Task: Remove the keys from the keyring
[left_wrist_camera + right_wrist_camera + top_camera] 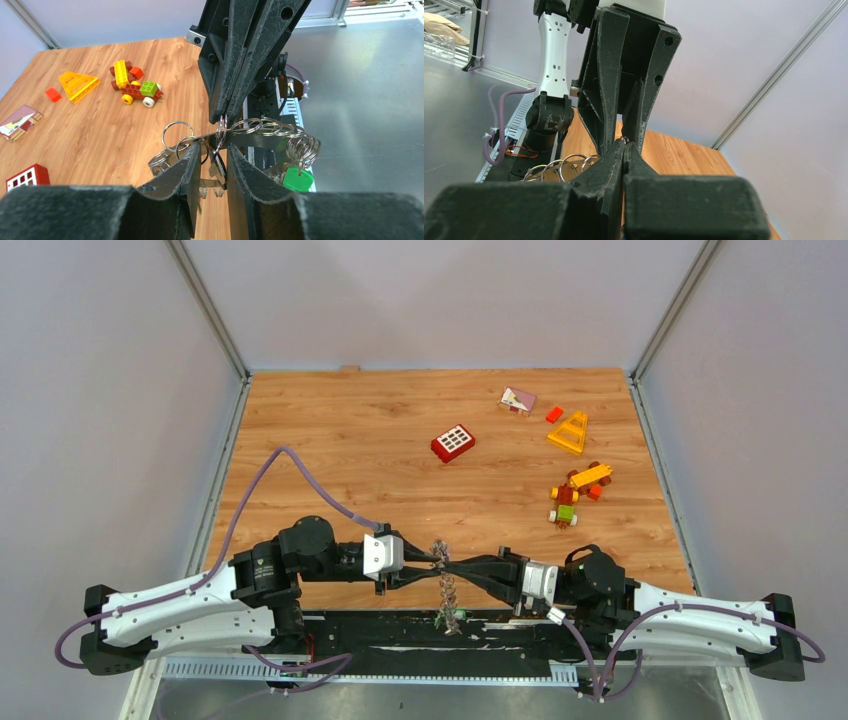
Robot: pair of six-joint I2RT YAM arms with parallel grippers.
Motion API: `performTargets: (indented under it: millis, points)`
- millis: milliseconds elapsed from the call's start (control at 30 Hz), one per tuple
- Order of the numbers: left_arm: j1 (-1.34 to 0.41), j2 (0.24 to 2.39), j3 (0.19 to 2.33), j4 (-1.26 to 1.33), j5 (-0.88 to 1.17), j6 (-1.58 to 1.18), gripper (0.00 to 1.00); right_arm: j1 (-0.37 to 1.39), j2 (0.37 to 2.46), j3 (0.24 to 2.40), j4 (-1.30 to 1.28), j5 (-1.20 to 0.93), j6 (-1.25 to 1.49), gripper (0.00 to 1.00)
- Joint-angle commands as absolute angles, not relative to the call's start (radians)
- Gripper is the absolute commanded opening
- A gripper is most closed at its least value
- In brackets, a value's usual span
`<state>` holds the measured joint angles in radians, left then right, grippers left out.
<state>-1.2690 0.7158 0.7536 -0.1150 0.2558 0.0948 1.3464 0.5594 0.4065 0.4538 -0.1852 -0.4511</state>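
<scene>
The keyring hangs as a chain of silver rings and keys between the two grippers, above the table's near edge. My right gripper is shut on one ring of it; in the left wrist view it comes down from above and pinches that ring. My left gripper faces it, jaws apart. A silver key dangles in the gap, clamped by neither finger. Several small rings string off to the right, ending in a green-headed key. In the right wrist view the shut fingertips hide the pinched ring; more rings show to their left.
Toy bricks lie at the middle and right of the wooden table: a red window brick, a yellow triangle, a small brick car and a pink-and-white piece. A black base strip runs under the hanging keys. Grey walls enclose the table.
</scene>
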Motion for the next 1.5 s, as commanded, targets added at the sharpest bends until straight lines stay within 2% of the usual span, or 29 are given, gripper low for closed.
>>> performTargets:
  millis: [0, 333, 600, 800, 933, 1467]
  points:
    - [-1.269, 0.72, 0.765, -0.126, 0.258, 0.095, 0.33, 1.346, 0.531, 0.426, 0.557, -0.176, -0.459, 0.0]
    - [-1.269, 0.719, 0.764, -0.128, 0.255, 0.097, 0.33, 1.345, 0.53, 0.423, 0.559, -0.178, -0.454, 0.0]
    - [-1.269, 0.723, 0.765, -0.132, 0.255, 0.1, 0.18, 1.345, 0.526, 0.42, 0.558, -0.177, -0.453, 0.0]
    - [-1.269, 0.725, 0.767, -0.144, 0.254, 0.102, 0.13, 1.347, 0.519, 0.419, 0.558, -0.171, -0.454, 0.0]
    - [-1.27, 0.732, 0.786, -0.182, 0.248, 0.125, 0.0, 1.346, 0.513, 0.414, 0.557, -0.167, -0.451, 0.0]
    - [-1.27, 0.786, 1.015, -0.539, 0.109, 0.311, 0.0, 1.344, 0.472, 0.397, 0.496, -0.138, -0.433, 0.0]
